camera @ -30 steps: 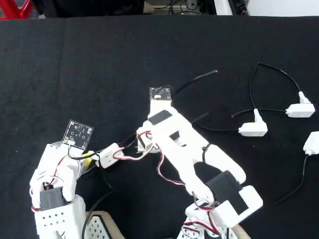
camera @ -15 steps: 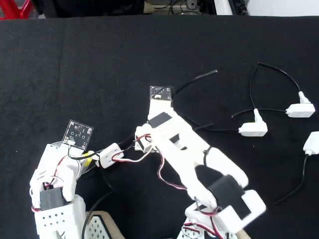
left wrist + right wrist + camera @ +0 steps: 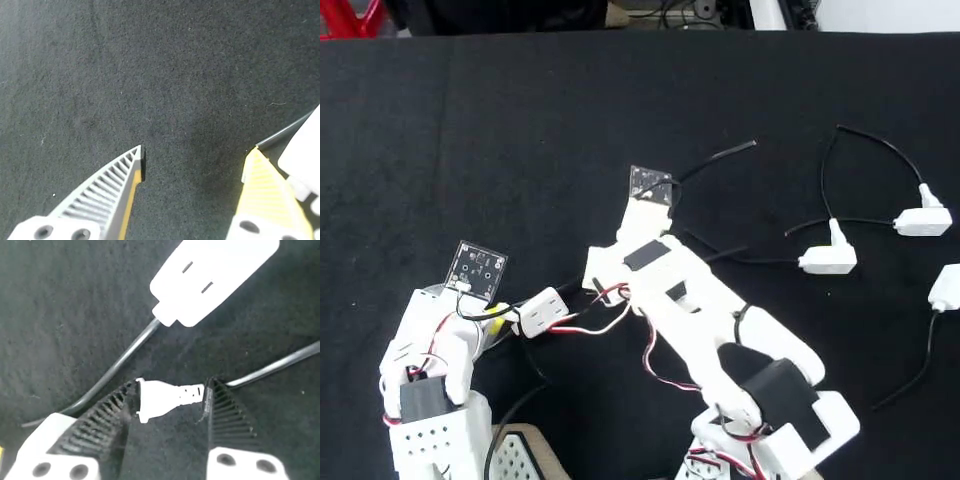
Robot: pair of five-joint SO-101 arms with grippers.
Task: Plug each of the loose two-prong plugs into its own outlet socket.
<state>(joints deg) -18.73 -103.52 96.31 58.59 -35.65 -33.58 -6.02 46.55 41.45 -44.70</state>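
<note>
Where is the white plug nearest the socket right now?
In the right wrist view the plug lies between the open fingers of the right gripper, just short of the white socket lying on the black cloth.

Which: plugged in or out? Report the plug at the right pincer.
Out: the plug sits between the open fingers of the right pincer, apart from the socket, both slots empty.

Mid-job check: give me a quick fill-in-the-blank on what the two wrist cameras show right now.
1. The right gripper is not yet shut on the plug, whose colour is ___.
2. The outlet socket lying beyond that plug shows ___ slots.
3. The left gripper is ___, with nothing in it.
Missing words: white; two; open.
</note>
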